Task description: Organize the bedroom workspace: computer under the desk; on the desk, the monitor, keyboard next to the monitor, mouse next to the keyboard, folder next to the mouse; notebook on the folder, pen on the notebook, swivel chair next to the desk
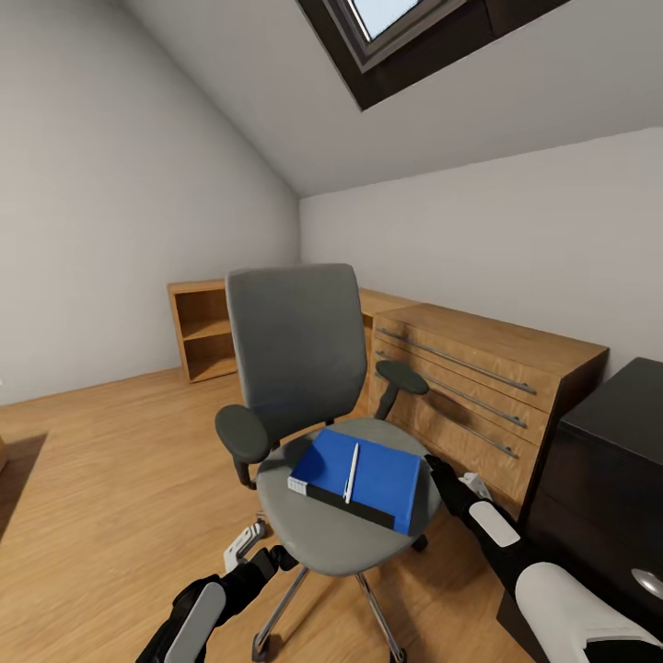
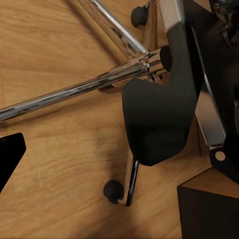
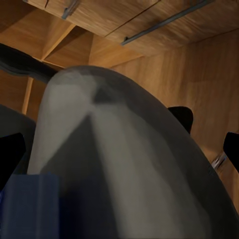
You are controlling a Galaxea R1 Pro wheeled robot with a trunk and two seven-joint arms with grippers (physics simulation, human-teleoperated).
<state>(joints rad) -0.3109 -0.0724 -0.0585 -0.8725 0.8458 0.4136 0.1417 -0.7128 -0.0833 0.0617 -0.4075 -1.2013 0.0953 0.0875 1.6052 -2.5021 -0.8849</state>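
Blue folder [image 1: 361,477] flat on grey swivel chair [image 1: 304,387] seat, pen [image 1: 351,473] atop. Wooden dresser [image 1: 479,387] behind. Left pincer [image 1: 247,545], right pincer [image 1: 440,474] flank seat; spread cannot be told.

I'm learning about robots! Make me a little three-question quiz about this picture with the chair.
1. True or false: the pen lies on top of the folder.
2. Where is the folder now? A) on the floor B) on the chair seat C) on the wooden dresser
3. Fill in: the right gripper is beside the seat's ____ edge, seen from the head camera.

Key: 1 true. 2 B. 3 right. The left gripper sits low by the seat's front left edge, and whether either gripper is open cannot be told.
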